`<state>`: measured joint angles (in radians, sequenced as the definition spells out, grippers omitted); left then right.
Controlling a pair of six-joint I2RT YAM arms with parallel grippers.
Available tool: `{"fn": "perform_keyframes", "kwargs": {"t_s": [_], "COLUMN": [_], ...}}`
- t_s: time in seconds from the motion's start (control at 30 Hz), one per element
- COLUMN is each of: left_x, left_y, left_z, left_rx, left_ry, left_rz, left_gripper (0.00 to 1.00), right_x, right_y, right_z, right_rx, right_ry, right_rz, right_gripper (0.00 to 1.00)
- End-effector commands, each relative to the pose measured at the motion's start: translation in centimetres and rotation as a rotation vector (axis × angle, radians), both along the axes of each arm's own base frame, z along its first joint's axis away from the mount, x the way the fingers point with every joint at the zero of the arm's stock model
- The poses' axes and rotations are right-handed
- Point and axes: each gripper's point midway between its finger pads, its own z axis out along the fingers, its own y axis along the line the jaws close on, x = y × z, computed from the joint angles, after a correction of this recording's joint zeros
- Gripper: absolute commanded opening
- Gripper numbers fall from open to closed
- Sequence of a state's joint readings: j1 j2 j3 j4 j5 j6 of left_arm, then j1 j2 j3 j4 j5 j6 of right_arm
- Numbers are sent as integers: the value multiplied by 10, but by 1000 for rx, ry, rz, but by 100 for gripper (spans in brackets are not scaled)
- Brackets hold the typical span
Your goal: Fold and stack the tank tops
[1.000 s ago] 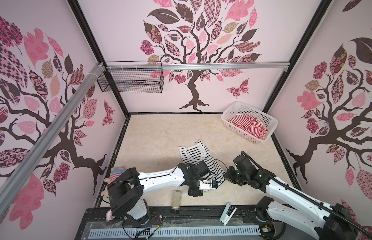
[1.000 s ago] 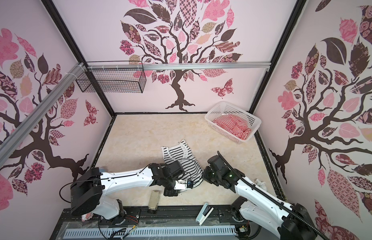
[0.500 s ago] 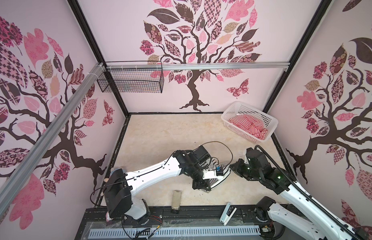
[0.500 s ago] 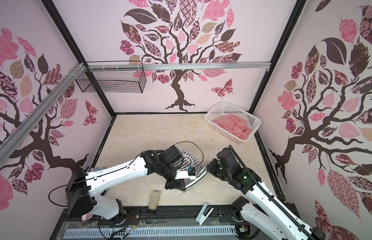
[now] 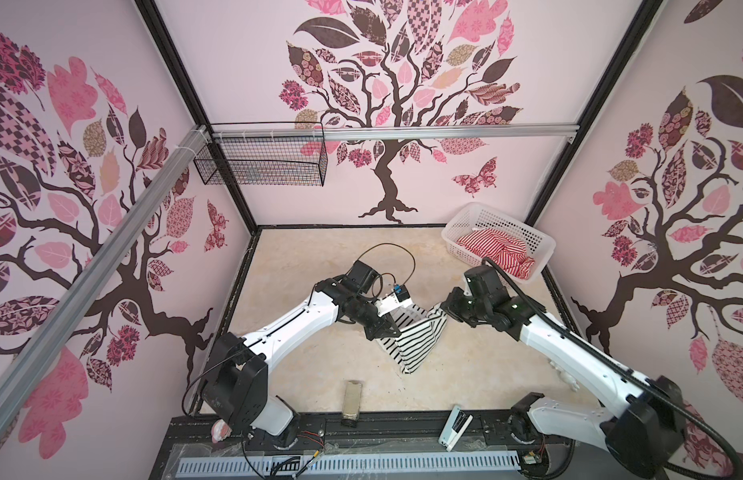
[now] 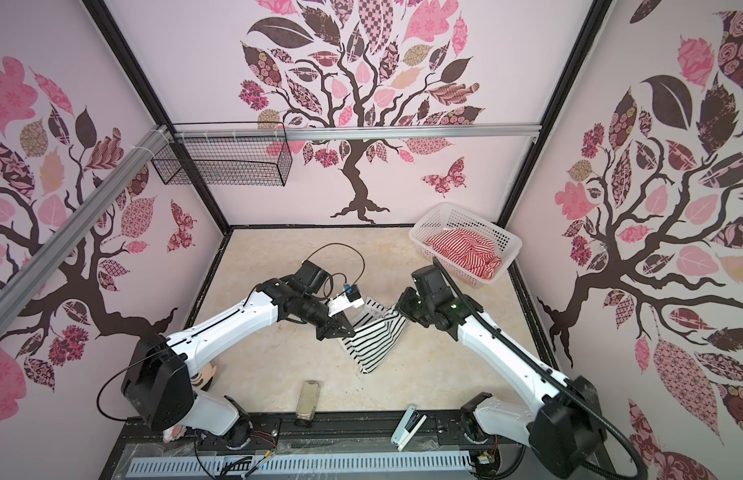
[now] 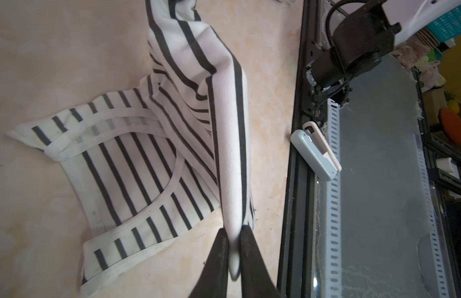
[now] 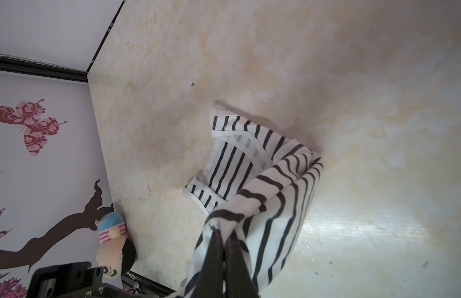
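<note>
Pink tree-patterned walls enclose a beige table. At centre frame the black-and-white top hangs between two grippers, its straps lying on the table. Upper right, the basket holds the red top. The left gripper and right gripper are each clamped on the striped top's edge.

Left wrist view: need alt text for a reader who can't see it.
The left gripper pinches a raised fold of the black-and-white tank top, whose strap end lies spread on the beige table. A pale blue stapler-like device lies on the black frame beside the table.
</note>
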<state>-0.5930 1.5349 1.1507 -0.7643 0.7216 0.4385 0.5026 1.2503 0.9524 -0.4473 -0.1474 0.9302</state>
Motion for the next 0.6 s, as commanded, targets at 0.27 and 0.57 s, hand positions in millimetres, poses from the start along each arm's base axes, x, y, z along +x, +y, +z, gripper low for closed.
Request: {"fn": "perform_keyframes", "kwargs": {"t_s": [0.27,0.57], "left_x": [52,75], "left_y": [48,75], "left_z": [-61,-98], "left_rx": [125,240], "left_ry": [7,-21], "left_rz": [113,218], "left_gripper": [13,13], "right_x": [85,116], "right_y": [59,86], "right_z": [-26,-67], "right_rx": [-8,-3], "right_ry": [22,92], "right_rz": [142,189], "right_gripper": [1,1]}}
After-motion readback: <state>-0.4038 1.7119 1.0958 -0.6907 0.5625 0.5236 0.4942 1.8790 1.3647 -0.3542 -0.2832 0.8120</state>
